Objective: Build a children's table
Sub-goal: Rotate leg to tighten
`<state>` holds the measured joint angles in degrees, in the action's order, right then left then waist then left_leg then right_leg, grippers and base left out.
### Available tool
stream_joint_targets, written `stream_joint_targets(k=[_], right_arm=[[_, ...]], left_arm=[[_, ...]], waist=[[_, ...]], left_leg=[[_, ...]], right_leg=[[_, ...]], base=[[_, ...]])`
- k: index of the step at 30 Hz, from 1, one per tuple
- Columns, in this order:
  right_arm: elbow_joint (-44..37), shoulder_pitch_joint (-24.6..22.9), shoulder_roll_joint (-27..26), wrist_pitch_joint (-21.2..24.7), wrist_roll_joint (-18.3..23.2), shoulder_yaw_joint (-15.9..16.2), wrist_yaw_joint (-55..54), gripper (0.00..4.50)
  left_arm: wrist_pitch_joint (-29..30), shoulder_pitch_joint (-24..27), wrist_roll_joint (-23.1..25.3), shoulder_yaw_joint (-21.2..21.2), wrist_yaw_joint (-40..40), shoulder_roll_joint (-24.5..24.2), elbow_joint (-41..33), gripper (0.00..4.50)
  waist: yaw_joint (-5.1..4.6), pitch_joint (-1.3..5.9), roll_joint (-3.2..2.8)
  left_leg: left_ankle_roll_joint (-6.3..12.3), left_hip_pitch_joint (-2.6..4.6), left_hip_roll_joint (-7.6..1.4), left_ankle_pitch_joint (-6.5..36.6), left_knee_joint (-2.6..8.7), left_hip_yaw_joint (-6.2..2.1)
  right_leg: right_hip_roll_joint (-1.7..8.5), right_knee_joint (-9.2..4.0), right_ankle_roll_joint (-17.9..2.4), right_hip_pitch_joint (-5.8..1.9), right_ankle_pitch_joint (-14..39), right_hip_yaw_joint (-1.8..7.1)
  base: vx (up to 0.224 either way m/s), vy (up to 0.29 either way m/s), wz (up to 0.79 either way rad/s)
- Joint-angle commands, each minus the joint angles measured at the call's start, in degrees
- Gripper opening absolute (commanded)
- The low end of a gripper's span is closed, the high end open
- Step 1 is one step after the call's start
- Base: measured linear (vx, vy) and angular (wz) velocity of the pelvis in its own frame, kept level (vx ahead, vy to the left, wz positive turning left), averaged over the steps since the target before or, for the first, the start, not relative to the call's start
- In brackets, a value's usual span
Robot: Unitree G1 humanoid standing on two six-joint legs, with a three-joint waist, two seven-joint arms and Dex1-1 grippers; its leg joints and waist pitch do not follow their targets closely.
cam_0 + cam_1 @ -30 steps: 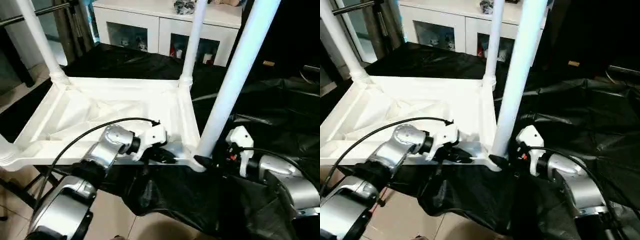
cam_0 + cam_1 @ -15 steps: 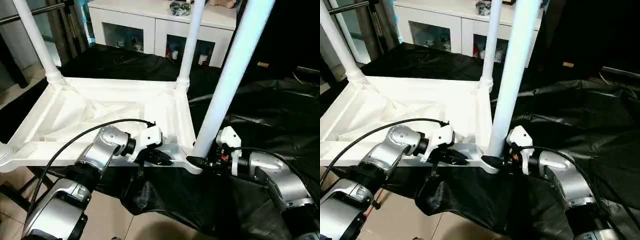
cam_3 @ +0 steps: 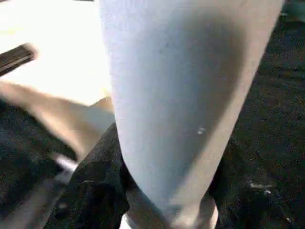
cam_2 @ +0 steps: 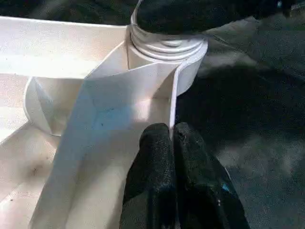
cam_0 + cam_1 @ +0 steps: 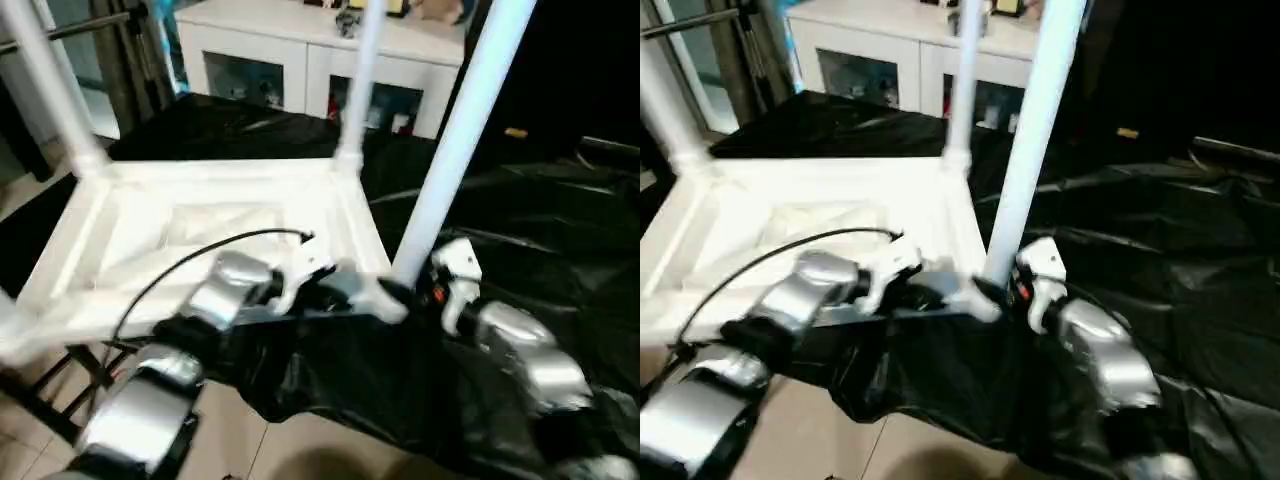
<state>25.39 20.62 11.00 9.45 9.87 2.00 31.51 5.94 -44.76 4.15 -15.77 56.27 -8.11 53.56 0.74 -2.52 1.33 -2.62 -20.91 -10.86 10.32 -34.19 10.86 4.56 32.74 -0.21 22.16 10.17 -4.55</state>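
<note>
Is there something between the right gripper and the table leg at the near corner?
Nothing visible. The right gripper already has its black fingers on either side of the near leg, low down by the corner socket of the tabletop.

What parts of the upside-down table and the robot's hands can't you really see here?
- Tops of the legs: cut off by the head views' upper edge.
- Near-left corner of the tabletop: runs off the picture edge, blurred.
- Right gripper: the near leg hides most of its fingers in its wrist view.
- Left gripper: its closed fingers cover the rim they pinch.
- Things inside the cabinet: too small, blurred.
</note>
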Motion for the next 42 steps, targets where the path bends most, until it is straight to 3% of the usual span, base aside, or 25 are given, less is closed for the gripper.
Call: stream_joint_targets(k=[1,2,4,6,7,8,9,10,11,12,13,14,15,16,17,18,19,20,21,22,23,25,31,36,42], right_arm=[[5.11,0.75,-6.70,1.59,-1.37,4.35,-4.30,2.00],[6.56,1.89,-8.08,1.60,-1.96,4.06,-6.54,2.00],[8.16,3.47,-9.95,1.25,-2.03,3.94,-7.84,2.00],[8.98,4.43,-11.08,0.04,-2.51,4.33,-8.07,2.00],[9.55,5.11,-11.45,-1.49,-3.40,5.17,-7.11,2.54],[9.74,5.24,-11.54,-1.84,-3.40,5.00,-6.50,2.68],[9.68,5.35,-11.55,-1.42,-2.54,4.28,-5.51,2.68],[9.38,5.30,-11.40,-1.09,-1.95,3.87,-4.77,2.73],[8.81,5.14,-11.00,-0.73,-1.36,3.59,-3.67,2.88],[8.17,4.97,-10.15,-0.57,-1.30,3.65,-2.45,3.04],[7.51,4.75,-9.14,-0.56,-1.47,3.92,-1.09,3.04],[7.00,4.54,-8.39,-0.50,-1.55,4.19,0.05,3.13],[4.85,3.59,-6.04,0.05,-1.19,4.93,3.72,3.20],[3.70,3.08,-4.95,0.41,-0.85,5.24,5.41,3.20],[2.76,2.62,-3.91,0.67,-0.47,5.38,6.97,3.20],[2.23,2.35,-3.28,0.80,-0.25,5.44,7.91,3.20],[0.53,1.52,-1.40,1.09,0.47,5.79,10.81,3.20],[-1.40,0.59,0.79,1.78,1.30,6.21,14.20,3.20],[-2.24,0.20,1.84,2.00,1.59,6.49,15.78,3.20],[-3.55,-0.35,3.40,2.59,2.11,6.83,18.34,3.20],[-4.93,-0.90,5.14,3.22,2.60,7.13,21.24,3.20],[-6.29,-1.38,6.83,4.11,3.02,7.12,24.72,3.20],[-8.98,-1.57,12.46,5.81,3.95,9.70,33.89,3.20],[-7.84,-0.50,13.68,5.21,2.98,10.93,36.17,2.89],[-6.49,0.11,11.93,4.27,2.26,11.33,34.78,2.49]], left_arm=[[1.24,-3.40,-0.30,3.26,-12.47,2.84,1.15,0.00],[0.99,-3.82,-0.21,3.31,-13.67,3.63,1.60,0.00],[0.36,-4.09,-0.17,3.02,-13.77,4.57,1.61,0.00],[-0.14,-4.13,-0.06,2.72,-13.05,5.14,1.51,0.00],[-1.58,-3.80,0.31,1.97,-10.83,5.15,1.08,0.00],[-2.21,-3.55,0.61,1.54,-9.74,4.83,0.92,0.00],[-3.65,-3.06,0.91,0.82,-7.73,4.14,0.46,0.00],[-4.00,-2.73,0.90,0.51,-6.40,3.68,0.09,0.00],[-4.23,-2.29,0.78,0.24,-4.83,3.08,-0.41,0.00],[-5.41,-1.83,0.69,-0.14,-3.06,2.37,-0.84,0.00],[-6.33,-1.37,0.58,-0.48,-1.43,1.71,-1.29,0.00],[-6.61,-1.05,0.51,-0.69,-0.35,1.28,-1.67,0.00],[-6.95,0.05,0.02,-1.27,3.29,0.02,-3.12,0.00],[-7.09,0.59,-0.28,-1.53,5.06,-0.57,-3.86,0.00],[-7.15,1.03,-0.43,-1.68,6.39,-1.09,-4.43,0.00],[-7.16,1.29,-0.48,-1.74,7.14,-1.40,-4.76,0.00],[-7.53,1.98,-0.47,-2.05,8.65,-2.37,-5.85,0.00],[-7.66,2.64,-0.54,-2.10,10.22,-3.40,-6.95,0.00],[-7.61,2.89,-0.67,-2.11,10.97,-3.89,-7.43,0.00],[-7.70,3.30,-0.91,-2.17,12.41,-4.75,-8.16,0.00],[-7.64,3.82,-1.23,-2.28,14.22,-5.83,-9.10,0.00],[-7.55,4.53,-1.68,-2.54,17.02,-7.28,-10.51,0.00],[-5.91,6.12,-2.56,-2.87,22.90,-11.61,-14.26,0.00],[-4.99,6.22,-2.46,-3.26,25.19,-12.94,-14.65,0.00],[-4.41,7.19,-2.66,-2.67,23.32,-13.12,-15.94,0.00]], waist=[[-1.10,2.16,-0.64],[-1.51,2.11,-0.90],[-2.35,1.87,-1.47],[-2.91,1.65,-1.57],[-2.46,1.32,-1.59],[-2.49,1.21,-1.03],[-2.62,0.68,-0.24],[-3.22,0.66,0.05],[-4.17,0.76,-0.12],[-3.39,0.38,-4.00],[-1.88,0.69,-4.44],[-1.36,0.93,-3.22],[-1.04,1.82,0.44],[-0.72,1.89,0.50],[0.62,2.57,0.63],[1.24,3.44,0.24],[1.92,4.33,-0.46],[1.88,4.21,-0.33],[2.24,4.33,-0.31],[2.46,4.30,-0.15],[2.53,4.37,0.06],[2.89,4.04,-0.40],[2.65,3.18,-0.86],[2.63,3.04,-0.67],[2.65,3.14,-0.01]], left_leg=[[-2.04,2.15,-2.40,31.03,4.80,-2.76],[-2.28,2.63,-2.49,33.19,4.81,-2.98],[-2.79,2.80,-2.92,38.77,5.43,-3.68],[-4.02,1.33,-4.25,45.27,8.03,-4.35],[-5.06,1.41,-4.38,48.14,9.81,-3.02],[-5.05,2.04,-3.63,47.74,9.06,-2.67],[-3.79,6.07,-1.16,43.46,4.20,-1.72],[-2.73,7.36,0.09,38.41,1.00,-1.68],[-0.99,5.07,0.28,29.13,-0.84,-1.76],[-1.87,-0.58,-4.39,39.91,6.98,-3.71],[-5.56,-2.87,-3.02,47.10,10.82,-3.22],[-4.32,-0.31,-3.77,49.03,12.16,-3.75],[-5.25,2.95,-1.87,40.18,6.66,-4.73],[-4.42,2.46,-1.34,32.51,4.37,-4.32],[-0.38,-0.56,-1.56,16.42,3.69,-3.80],[0.73,-1.30,-2.08,9.20,4.00,-3.59],[5.03,-0.27,-2.20,-5.68,3.18,-2.74],[8.34,-1.69,-1.42,-8.47,2.76,-2.27],[9.22,-1.36,-1.39,-7.41,2.57,-2.04],[10.17,-0.88,-1.50,-5.52,2.59,-1.86],[11.17,-1.33,-1.39,-3.48,2.57,-1.81],[10.77,-1.08,-2.19,0.53,3.02,-1.83],[4.35,-0.44,-2.87,11.97,4.23,-1.36],[1.34,-0.40,-2.87,14.24,4.71,-1.28],[1.94,-0.53,-2.84,11.49,4.55,-1.12]], right_leg=[[4.16,-6.81,-4.87,-0.59,37.03,0.40],[4.16,-7.12,-5.06,-0.50,36.45,-0.21],[3.93,-7.59,-4.03,-1.52,33.79,-2.23],[3.50,-4.68,-4.53,-3.68,26.77,-2.43],[2.87,-2.56,-6.25,-3.18,22.98,-1.40],[3.03,-3.79,-5.92,-2.22,26.81,-1.27],[4.04,-10.10,-2.77,1.78,42.21,-3.38],[5.06,-12.57,-0.31,2.35,48.24,-5.25],[5.97,-14.53,5.05,-0.65,52.53,-8.85],[4.76,-3.62,2.85,-8.47,35.36,-9.38],[1.33,3.12,-0.91,-8.67,9.84,-5.04],[0.97,4.55,-1.32,-6.21,8.93,-3.02],[5.83,-1.92,-2.32,-2.94,29.60,0.92],[8.24,-4.60,-4.45,-2.03,39.66,1.57],[8.82,-4.74,-5.18,-4.14,39.29,2.88],[8.18,-3.76,-6.55,-4.90,30.70,2.65],[5.59,-0.19,-12.51,-3.97,-0.74,1.90],[4.28,1.06,-14.77,-4.24,-14.27,1.53],[4.25,1.18,-15.51,-4.06,-17.63,1.62],[4.36,1.13,-16.30,-3.69,-18.77,1.62],[4.34,1.32,-16.87,-4.24,-18.72,1.59],[4.33,0.88,-17.17,-3.80,-12.16,1.52],[4.31,-0.60,-15.88,-3.01,5.79,2.09],[4.45,-1.13,-14.05,-2.75,10.35,2.38],[4.49,-0.93,-13.87,-2.66,8.18,2.48]], base=[[0.000,0.000,0.00],[-0.055,0.039,-0.07],[-0.046,0.050,-0.06],[0.000,0.000,0.00],[0.000,0.000,0.00],[0.000,0.000,0.00],[0.000,0.000,0.00],[0.000,0.000,0.00],[0.033,0.007,-0.23],[0.081,0.100,-0.43],[0.081,0.100,-0.43],[0.099,0.037,-0.12],[0.099,-0.085,0.11],[0.099,-0.085,0.11],[0.127,-0.093,-0.11],[0.101,-0.075,-0.08],[0.101,-0.075,-0.08],[0.076,-0.039,-0.05],[0.069,-0.006,-0.04],[0.069,-0.006,-0.04],[0.000,0.000,0.00],[0.000,0.000,0.00],[0.000,0.000,0.00],[0.000,0.000,0.00],[0.000,0.000,0.00]])
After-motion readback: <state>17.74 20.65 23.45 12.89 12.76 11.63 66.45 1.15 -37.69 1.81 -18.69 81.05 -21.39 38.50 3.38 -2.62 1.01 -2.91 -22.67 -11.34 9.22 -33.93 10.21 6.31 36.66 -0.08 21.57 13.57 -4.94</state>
